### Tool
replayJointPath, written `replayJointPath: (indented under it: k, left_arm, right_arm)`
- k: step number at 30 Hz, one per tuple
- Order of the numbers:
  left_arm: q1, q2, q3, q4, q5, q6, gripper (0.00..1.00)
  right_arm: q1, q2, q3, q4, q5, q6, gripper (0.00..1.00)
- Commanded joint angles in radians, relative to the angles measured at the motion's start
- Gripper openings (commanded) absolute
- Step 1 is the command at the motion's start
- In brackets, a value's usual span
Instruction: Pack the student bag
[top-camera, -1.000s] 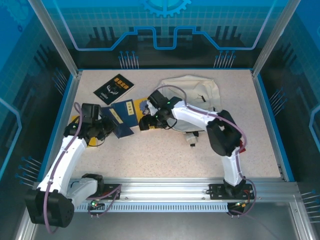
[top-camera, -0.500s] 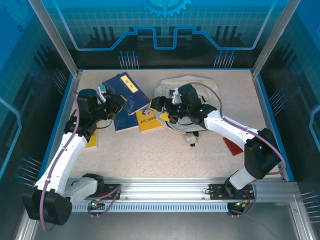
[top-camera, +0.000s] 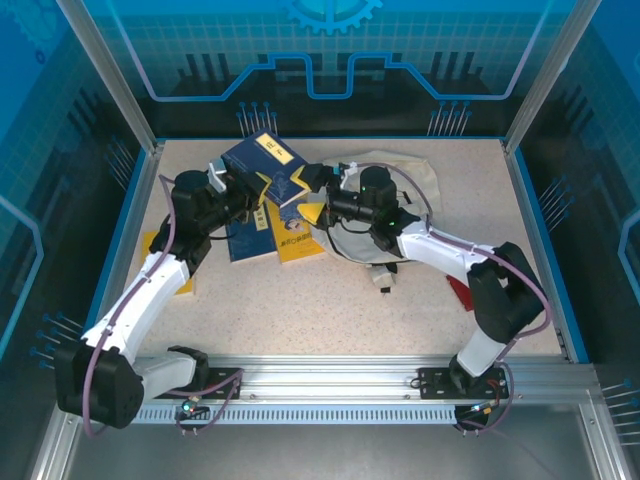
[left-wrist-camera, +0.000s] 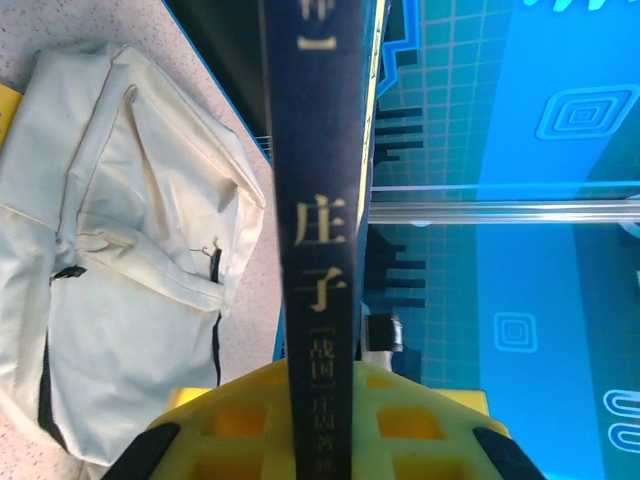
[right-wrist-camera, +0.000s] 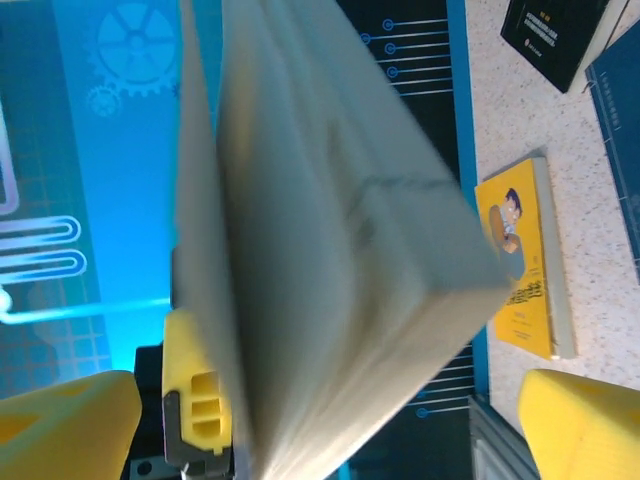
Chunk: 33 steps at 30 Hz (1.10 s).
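The student bag (top-camera: 400, 178), cream-white with thin dark straps, lies at the back right of the table and shows flat in the left wrist view (left-wrist-camera: 120, 290). My left gripper (top-camera: 238, 188) (left-wrist-camera: 320, 440) is shut on the spine of a dark blue book (top-camera: 262, 160) (left-wrist-camera: 322, 200) and holds it raised above the table, left of the bag. My right gripper (top-camera: 312, 196) (right-wrist-camera: 325, 430) is open, its yellow fingers (right-wrist-camera: 70, 425) standing wide on either side of that book's pale page edge (right-wrist-camera: 320, 250), over the bag's left edge.
A yellow book (top-camera: 300, 242) (right-wrist-camera: 522, 265) and a second blue book (top-camera: 245, 242) lie on the table below the raised one. A black book (right-wrist-camera: 555, 35) lies further back. A red item (top-camera: 463, 293) rests at the right, and the blue rim (top-camera: 535, 215) bounds the table.
My left arm has lifted the blue book off the table and swung it up and right. My right gripper left the yellow book, rose and opened around the raised book's free edge.
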Motion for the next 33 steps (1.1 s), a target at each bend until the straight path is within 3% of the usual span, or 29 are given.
replayJointPath:
  k: [1, 5, 10, 13, 17, 20, 25, 33]
  left_arm:
    - [-0.009, 0.018, -0.009, 0.127, -0.005, -0.047, 0.04]
    - [-0.009, 0.039, -0.014, 0.142, 0.014, -0.047, 0.04]
    - [-0.010, 0.040, -0.038, 0.135, 0.028, -0.053, 0.09]
    - [-0.013, 0.032, -0.039, 0.092, 0.035, -0.033, 0.20]
    - [-0.017, 0.021, -0.029, -0.050, 0.009, 0.055, 0.58]
    - [-0.030, 0.049, 0.008, -0.150, 0.015, 0.167, 0.72]
    - [-0.125, 0.135, 0.098, -0.280, -0.033, 0.415, 0.81]
    - [-0.360, 0.367, 0.353, -0.461, -0.081, 0.787, 0.84]
  right_arm:
    - [0.008, 0.047, 0.041, 0.122, 0.010, 0.094, 0.84]
    - [0.002, 0.061, 0.037, 0.122, 0.017, 0.073, 0.54]
    - [-0.015, 0.034, 0.011, 0.072, 0.025, 0.008, 0.29]
    - [-0.029, -0.004, -0.009, 0.016, 0.054, -0.048, 0.17]
    - [-0.067, -0.093, -0.024, -0.177, 0.087, -0.188, 0.13]
    - [-0.103, -0.176, -0.024, -0.373, 0.122, -0.324, 0.12]
    - [-0.197, -0.335, -0.017, -0.713, 0.217, -0.563, 0.12]
    - [-0.382, -0.536, -0.023, -1.119, 0.334, -0.831, 0.12]
